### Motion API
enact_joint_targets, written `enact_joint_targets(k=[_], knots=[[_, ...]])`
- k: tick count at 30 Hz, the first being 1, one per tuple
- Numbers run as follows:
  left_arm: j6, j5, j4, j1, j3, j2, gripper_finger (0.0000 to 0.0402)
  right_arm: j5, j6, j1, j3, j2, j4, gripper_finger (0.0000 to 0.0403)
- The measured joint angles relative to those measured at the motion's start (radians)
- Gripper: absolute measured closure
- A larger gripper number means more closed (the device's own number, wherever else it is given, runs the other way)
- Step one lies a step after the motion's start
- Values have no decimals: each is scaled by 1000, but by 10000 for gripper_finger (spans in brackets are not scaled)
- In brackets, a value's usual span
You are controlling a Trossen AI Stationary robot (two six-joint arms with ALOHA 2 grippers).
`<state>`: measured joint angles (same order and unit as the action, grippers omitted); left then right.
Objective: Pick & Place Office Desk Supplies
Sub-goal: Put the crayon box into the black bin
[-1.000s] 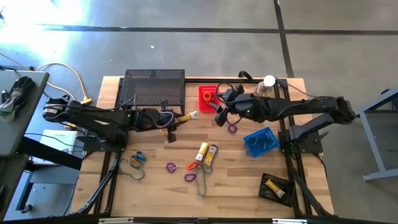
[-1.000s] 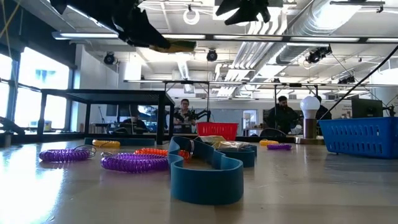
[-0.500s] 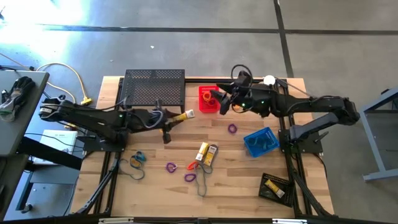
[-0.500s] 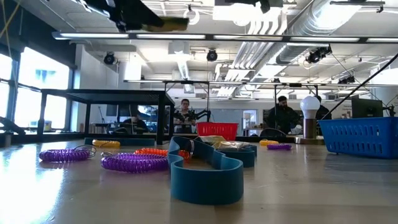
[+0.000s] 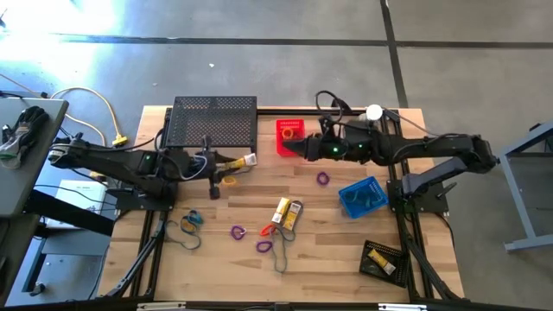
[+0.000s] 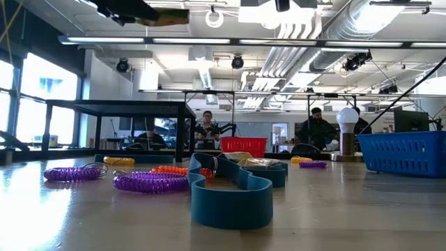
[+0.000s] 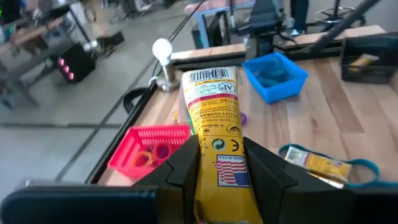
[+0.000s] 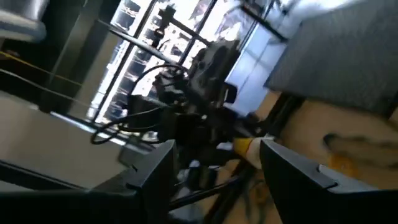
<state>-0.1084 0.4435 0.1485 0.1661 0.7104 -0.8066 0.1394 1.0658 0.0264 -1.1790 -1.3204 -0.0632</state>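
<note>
My left gripper point(image 5: 226, 161) is shut on a yellow-and-white box point(image 5: 241, 161), raised above the table just in front of the black mesh shelf point(image 5: 214, 121); the low view shows the box point(image 6: 164, 15) high up. My right gripper point(image 5: 292, 149) is open and empty, hovering at the near edge of the red basket point(image 5: 289, 135), its fingers point(image 8: 155, 168) pointing toward the left arm. Purple loops point(image 5: 323, 179) point(image 5: 238, 231), a red loop point(image 5: 265, 231), an orange loop point(image 5: 228, 180) and two yellow boxes point(image 5: 288, 212) lie flat on the table. My left gripper pinches the yellow-and-white box between its two fingers point(image 7: 186, 163) at its rear end point(image 7: 225, 177). The fingers come roughly level from the table's left and lie along the box. Its barcode end point(image 7: 210, 78) sticks out past the fingertips, lifted clear.
A blue basket point(image 5: 363, 195) sits near the right arm's base, a black tray with a yellow box point(image 5: 382, 257) at the near right corner, and a silver dome with a white ball point(image 5: 371, 115) at the far right. A blue band point(image 5: 191, 219) lies near left.
My left gripper has carried the box up and toward the table's left, closer to the mesh shelf. My right gripper has risen beside the red basket, turning to point leftward.
</note>
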Motion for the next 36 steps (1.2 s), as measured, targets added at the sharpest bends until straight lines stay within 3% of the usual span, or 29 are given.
enact_joint_targets(k=[5, 12, 18, 22, 26, 32, 36], knots=[[-18, -1, -1, 71, 0, -3, 306, -38, 196, -32, 0, -44, 3, 183], [-5, 8, -11, 172, 0, -52, 306, -42, 324, -125, 0, -179, -51, 183], [8, 127, -38, 233, 0, -134, 306, -62, 353, -136, -1, -292, -190, 183], [12, 179, -77, 274, -2, -189, 307, -68, 356, -133, 0, -333, -193, 183], [47, 265, -92, 311, -2, -224, 307, -135, 355, -122, 0, -334, -188, 183], [124, 296, -94, 344, 0, -225, 307, -251, 302, -118, 0, -309, -162, 186], [136, 298, -92, 354, 2, -223, 307, -222, 279, -134, -1, -260, -67, 202]])
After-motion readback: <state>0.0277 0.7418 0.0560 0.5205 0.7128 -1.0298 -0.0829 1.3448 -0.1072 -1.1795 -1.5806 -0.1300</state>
